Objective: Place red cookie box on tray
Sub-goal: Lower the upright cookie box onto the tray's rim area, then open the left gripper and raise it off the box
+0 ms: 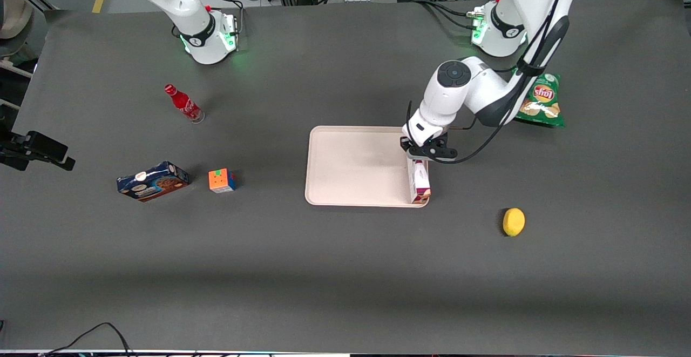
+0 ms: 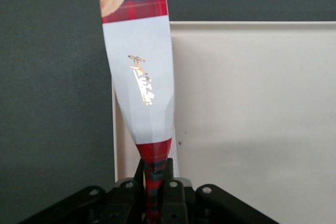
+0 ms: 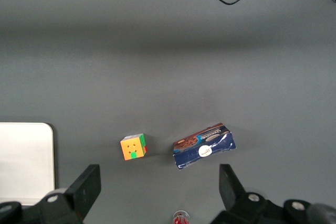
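The red cookie box (image 1: 419, 181) (image 2: 140, 72) is a long slim carton with a dark red plaid face and a white label band. It stands on its narrow edge along the rim of the tray (image 1: 356, 165) (image 2: 252, 119) at the working arm's end. The tray is large, flat and pale pinkish-cream. My gripper (image 1: 424, 154) (image 2: 156, 184) is shut on the box's end farther from the front camera, its black fingers (image 2: 137, 174) pinching the plaid cardboard. The box's nearer end reaches the tray's nearer corner.
A lemon (image 1: 513, 221) lies nearer the front camera toward the working arm's end. A green chip bag (image 1: 541, 101) sits under that arm. Toward the parked arm's end are a Rubik's cube (image 1: 222, 180), a dark blue cookie box (image 1: 153, 180) and a red bottle (image 1: 183, 103).
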